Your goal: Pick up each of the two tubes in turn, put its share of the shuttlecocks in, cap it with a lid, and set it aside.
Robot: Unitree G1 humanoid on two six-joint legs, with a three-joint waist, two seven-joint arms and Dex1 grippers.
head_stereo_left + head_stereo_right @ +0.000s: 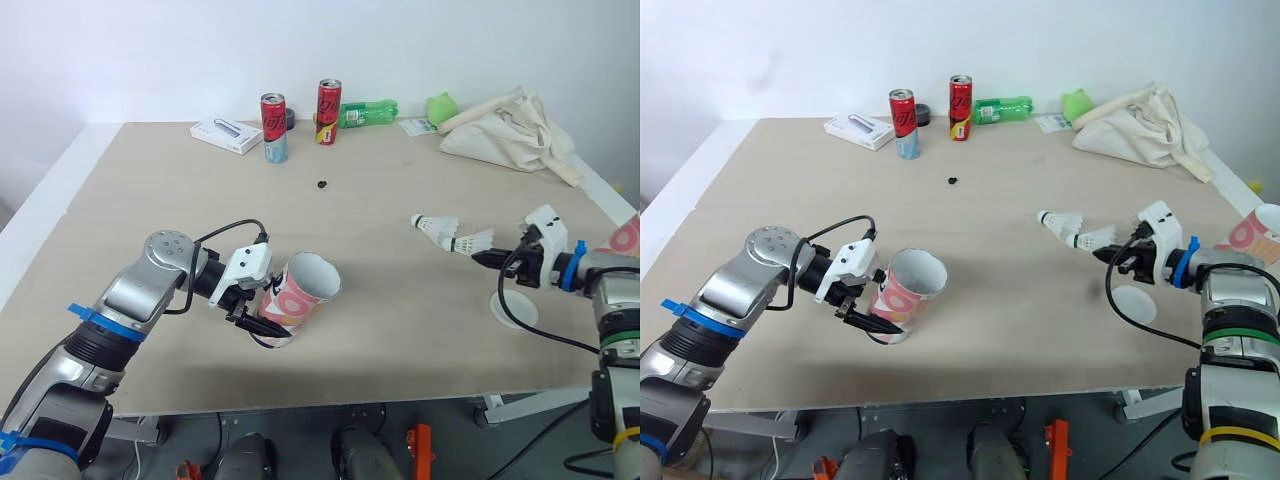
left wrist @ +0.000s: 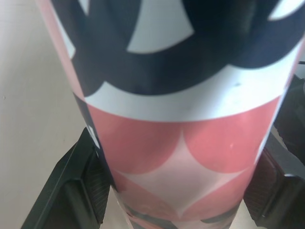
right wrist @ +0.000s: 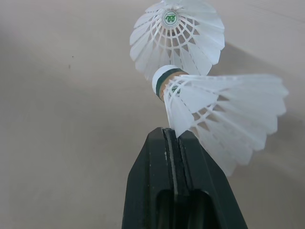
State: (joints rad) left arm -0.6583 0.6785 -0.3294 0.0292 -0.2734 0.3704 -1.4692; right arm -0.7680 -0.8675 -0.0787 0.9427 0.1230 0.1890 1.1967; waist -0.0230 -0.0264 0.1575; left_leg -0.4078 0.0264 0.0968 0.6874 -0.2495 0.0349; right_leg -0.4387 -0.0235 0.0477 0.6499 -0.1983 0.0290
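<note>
The left end effector (image 1: 255, 325) is clenched around the lower part of a patterned tube (image 1: 300, 293). The tube leans with its open mouth up, near the front edge of the tabletop (image 1: 140, 190), left of centre. Near the right edge, the right end effector (image 3: 172, 138) pinches the feather skirt of a shuttlecock (image 3: 224, 114). A second shuttlecock (image 3: 178, 33) lies just beyond it, toward the centre. A white lid (image 1: 512, 308) lies flat near the front-right corner, and the other tube (image 1: 627, 236) sits at the right edge.
</note>
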